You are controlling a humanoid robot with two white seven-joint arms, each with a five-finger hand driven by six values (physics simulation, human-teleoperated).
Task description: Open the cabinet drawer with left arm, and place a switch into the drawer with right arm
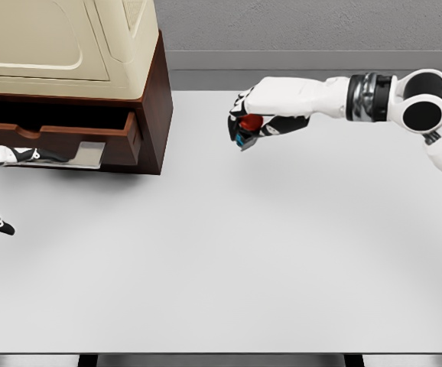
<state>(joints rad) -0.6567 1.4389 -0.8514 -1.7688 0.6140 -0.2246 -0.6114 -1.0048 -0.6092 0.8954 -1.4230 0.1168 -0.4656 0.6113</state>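
A: What do you have nearest you?

B: You have the white counter (221,260) spreading across the lower frame; at its left edge your left hand (7,160) shows only in part, one finger lying along the grey handle (83,155) of the drawer (60,138), another pointing down lower left; you cannot tell whether those fingers grip the handle.

A: And the drawer?

B: It stands pulled out a little from the brown cabinet (156,107), a dark gap above its front; a cream box (76,38) sits on top of the cabinet.

A: Where is the switch?

B: Further back, to the right of the cabinet and apart from it; your right hand (255,122) holds it above the counter, fingers curled around the switch (248,128), red on top, blue below.
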